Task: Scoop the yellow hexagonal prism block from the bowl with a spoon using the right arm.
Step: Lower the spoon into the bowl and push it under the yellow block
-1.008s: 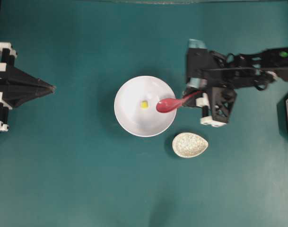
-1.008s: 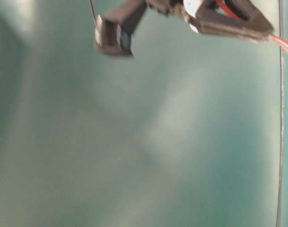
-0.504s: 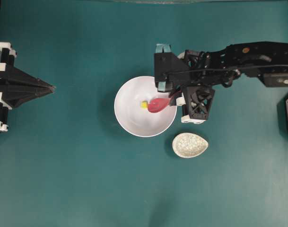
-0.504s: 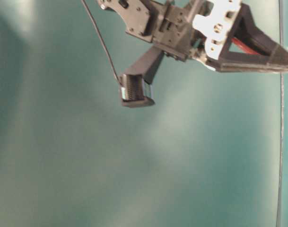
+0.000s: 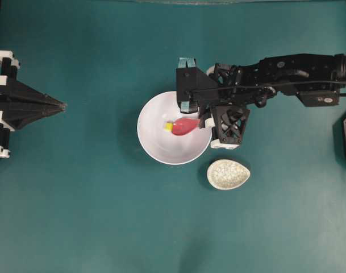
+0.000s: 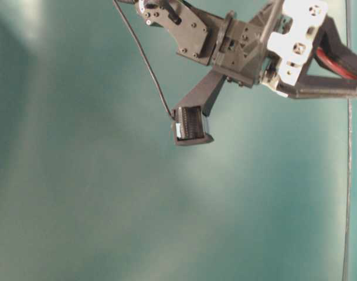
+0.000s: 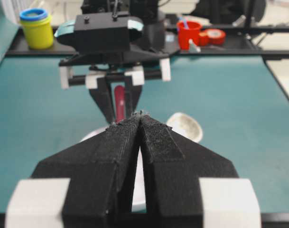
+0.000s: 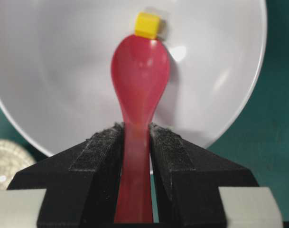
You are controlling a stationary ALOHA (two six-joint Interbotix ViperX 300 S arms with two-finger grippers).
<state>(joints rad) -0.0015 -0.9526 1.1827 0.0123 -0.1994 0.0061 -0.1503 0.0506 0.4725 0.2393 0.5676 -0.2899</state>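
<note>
Trouble looks likeliest at the spoon's tip. The right end effector [image 8: 135, 156] clamps the glossy red-pink spoon [image 8: 139, 80] by its handle, scoop inside the large white bowl [image 8: 49, 76] near the table's centre. The tiny yellow hexagonal block [image 8: 147, 24] touches the tip; a flat push could shove it up the wall. The left end effector [image 7: 140, 124], closed and empty, hides the block and much of the bowl from its own camera.

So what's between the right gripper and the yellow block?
Only the spoon held by the right gripper; its scoop tip meets the yellow block, right wrist view.
</note>
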